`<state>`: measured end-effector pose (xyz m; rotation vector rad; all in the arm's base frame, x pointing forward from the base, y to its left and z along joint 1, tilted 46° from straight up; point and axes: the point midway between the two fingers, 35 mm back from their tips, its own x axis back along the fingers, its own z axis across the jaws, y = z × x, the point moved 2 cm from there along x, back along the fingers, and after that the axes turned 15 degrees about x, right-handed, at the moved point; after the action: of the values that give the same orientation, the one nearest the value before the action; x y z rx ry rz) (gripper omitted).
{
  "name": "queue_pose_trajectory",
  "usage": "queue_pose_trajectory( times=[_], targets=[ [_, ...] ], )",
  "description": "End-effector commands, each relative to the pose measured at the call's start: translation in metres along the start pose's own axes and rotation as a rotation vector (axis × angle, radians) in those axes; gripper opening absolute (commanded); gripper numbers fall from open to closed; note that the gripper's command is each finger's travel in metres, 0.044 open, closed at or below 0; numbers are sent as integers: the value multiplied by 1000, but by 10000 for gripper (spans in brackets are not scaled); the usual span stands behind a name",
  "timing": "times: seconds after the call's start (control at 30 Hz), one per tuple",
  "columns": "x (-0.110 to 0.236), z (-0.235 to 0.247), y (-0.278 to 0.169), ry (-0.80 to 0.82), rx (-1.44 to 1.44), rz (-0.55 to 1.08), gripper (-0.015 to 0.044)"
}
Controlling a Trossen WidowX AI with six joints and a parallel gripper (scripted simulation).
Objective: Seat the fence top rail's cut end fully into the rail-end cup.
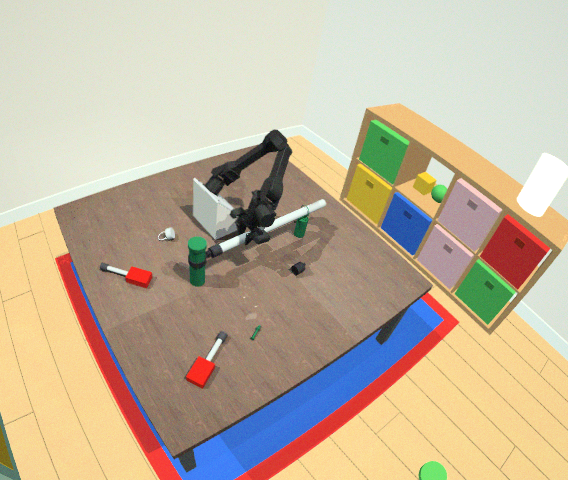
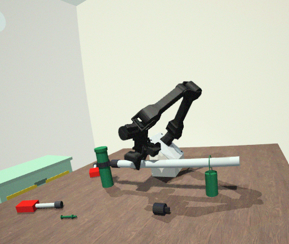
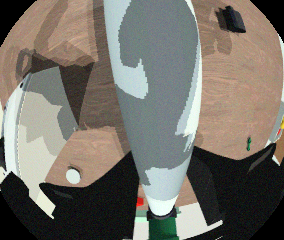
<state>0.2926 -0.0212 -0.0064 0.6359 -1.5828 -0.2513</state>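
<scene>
The white top rail (image 1: 279, 219) (image 2: 186, 162) (image 3: 156, 94) lies level, passing through the wire loop cap on the small green post (image 1: 301, 226) (image 2: 211, 183). Its left end meets the dark rail-end cup (image 1: 215, 251) (image 2: 114, 162) (image 3: 161, 218), which hangs on the dark brace band (image 1: 197, 264) (image 2: 102, 164) of the big green post (image 1: 197, 273) (image 2: 105, 178) (image 3: 161, 230). The band sits in the post's upper half, a little below the cap. My gripper (image 1: 254, 235) (image 2: 137, 160) is shut on the rail close to the cup.
A white box (image 1: 211, 211) (image 2: 165, 170) stands behind the rail. A spare dark cup (image 1: 297, 268) (image 2: 161, 208), a green bolt (image 1: 256, 332) (image 2: 68, 216), two red-headed pieces (image 1: 138, 276) (image 1: 200, 370) (image 2: 26, 206) and a small white ring cap (image 1: 167, 234) lie on the table. A cube shelf (image 1: 532, 227) stands to the right.
</scene>
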Motion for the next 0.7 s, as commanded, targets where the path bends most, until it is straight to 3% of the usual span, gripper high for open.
queue_pose_trajectory(
  times=[0.0,0.67],
  targets=[
    [2,0,-8,-3,1,13,0],
    [0,3,-22,-3,1,14,0]
  ],
)
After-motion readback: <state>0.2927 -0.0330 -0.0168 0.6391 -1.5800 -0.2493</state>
